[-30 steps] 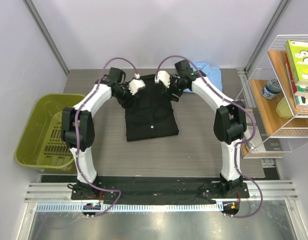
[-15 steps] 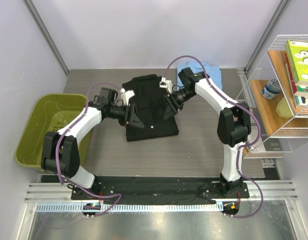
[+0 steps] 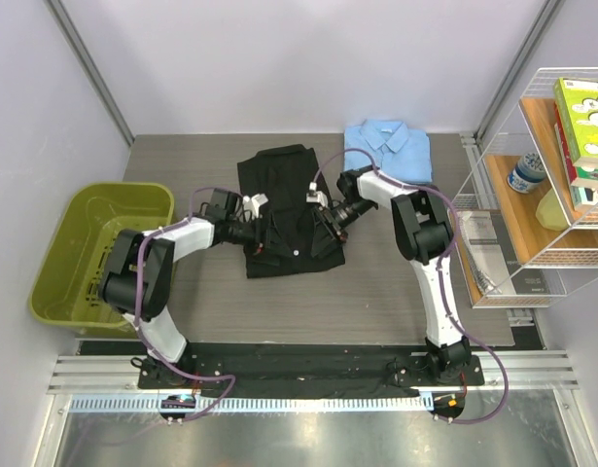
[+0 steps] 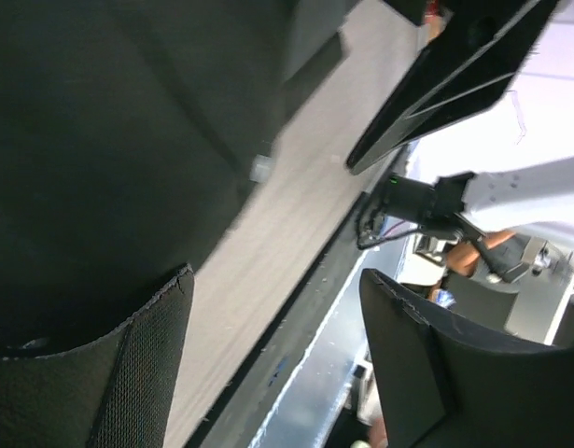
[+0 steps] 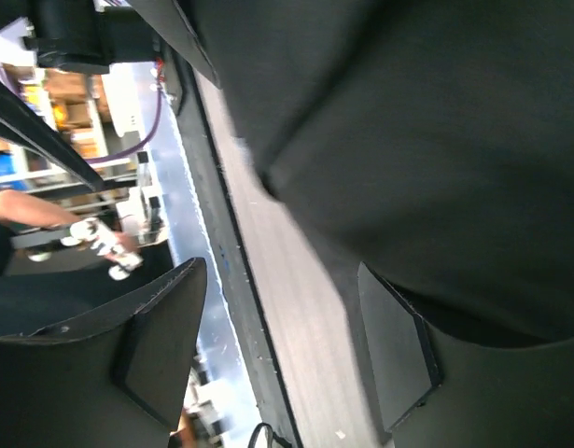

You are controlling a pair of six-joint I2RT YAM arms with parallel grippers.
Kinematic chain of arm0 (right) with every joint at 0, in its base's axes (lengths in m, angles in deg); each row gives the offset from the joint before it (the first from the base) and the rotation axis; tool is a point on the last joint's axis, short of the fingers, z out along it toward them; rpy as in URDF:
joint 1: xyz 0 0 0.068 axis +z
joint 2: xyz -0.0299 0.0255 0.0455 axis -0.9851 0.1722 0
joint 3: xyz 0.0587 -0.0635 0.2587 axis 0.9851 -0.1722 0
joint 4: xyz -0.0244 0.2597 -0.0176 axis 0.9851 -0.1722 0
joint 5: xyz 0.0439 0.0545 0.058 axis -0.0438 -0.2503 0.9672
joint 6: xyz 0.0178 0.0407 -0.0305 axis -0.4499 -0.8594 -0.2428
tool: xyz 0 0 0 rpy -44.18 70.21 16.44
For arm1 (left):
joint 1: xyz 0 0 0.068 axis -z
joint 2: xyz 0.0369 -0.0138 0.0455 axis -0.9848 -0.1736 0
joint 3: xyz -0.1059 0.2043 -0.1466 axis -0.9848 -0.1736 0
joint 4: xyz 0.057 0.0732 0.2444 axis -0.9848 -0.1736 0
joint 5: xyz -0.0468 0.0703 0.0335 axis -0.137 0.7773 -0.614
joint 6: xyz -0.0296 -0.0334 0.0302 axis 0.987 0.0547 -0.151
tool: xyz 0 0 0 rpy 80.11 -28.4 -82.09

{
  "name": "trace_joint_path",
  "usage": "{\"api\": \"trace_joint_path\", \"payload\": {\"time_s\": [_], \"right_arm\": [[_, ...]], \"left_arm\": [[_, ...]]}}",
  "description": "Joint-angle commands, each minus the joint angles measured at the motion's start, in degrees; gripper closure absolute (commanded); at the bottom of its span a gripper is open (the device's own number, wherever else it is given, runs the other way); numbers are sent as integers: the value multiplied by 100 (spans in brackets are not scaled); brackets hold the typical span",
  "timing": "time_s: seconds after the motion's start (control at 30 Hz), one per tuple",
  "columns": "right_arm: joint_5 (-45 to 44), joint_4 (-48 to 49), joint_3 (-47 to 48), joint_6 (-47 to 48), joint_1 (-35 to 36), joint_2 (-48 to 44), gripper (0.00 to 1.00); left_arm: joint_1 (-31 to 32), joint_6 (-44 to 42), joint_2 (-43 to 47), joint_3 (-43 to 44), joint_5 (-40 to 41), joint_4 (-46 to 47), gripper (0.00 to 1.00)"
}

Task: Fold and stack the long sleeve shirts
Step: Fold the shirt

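The black shirt is matt woven cloth, softly creased. The light blue shirt, at two o'clock from it, is smoother cloth. The surface shows matt grey wood grain. The green bin is glossy slotted plastic. The left gripper has fingers faced with matt black mesh-textured padding.

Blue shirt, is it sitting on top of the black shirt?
No, the light blue shirt lies on the table beside the black shirt, not on it.
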Motion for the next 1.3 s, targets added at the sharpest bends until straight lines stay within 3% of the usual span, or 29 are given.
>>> {"api": "trace_joint_path", "payload": {"time_s": [0.0, 0.2, 0.4, 0.47, 0.6, 0.67, 0.77, 0.83, 0.97, 1.27], "right_arm": [[54, 84, -13, -145, -117, 521, 27], [-227, 1225, -865, -989, -126, 356, 25], [-447, 1403, -1094, -1139, -152, -162, 22], [-500, 1359, -954, -1157, -178, -365, 21], [-456, 1086, -497, -1139, -231, -892, 16], [-351, 1226, -619, -1209, -179, -1278, 2], [-148, 1987, -1145, -1884, -73, -1621, 0], [-148, 2324, -1462, -2255, 146, -1649, 0], [-288, 2431, -1516, -2247, 358, -1307, 0], [-1106, 1676, -1946, -1202, -257, -682, 0]], "left_arm": [[-233, -216, -574, -227, 193, 46, 27], [-453, -1287, -1304, 298, 579, -797, 27], [-401, -2255, -1393, 897, 580, -1519, 25], [-409, -2273, -1314, 1072, 387, -1598, 25], [-401, -2160, -158, 793, -272, -1370, 23], [-401, -2011, 293, 417, -544, -1098, 20], [-287, -1466, 760, -84, -546, -615, 2], [-277, -1098, 770, -305, -388, -221, 0], [-435, -1069, 481, -517, 297, -305, 0], [-611, -1657, 5, -359, 1222, -1097, 1]]}}
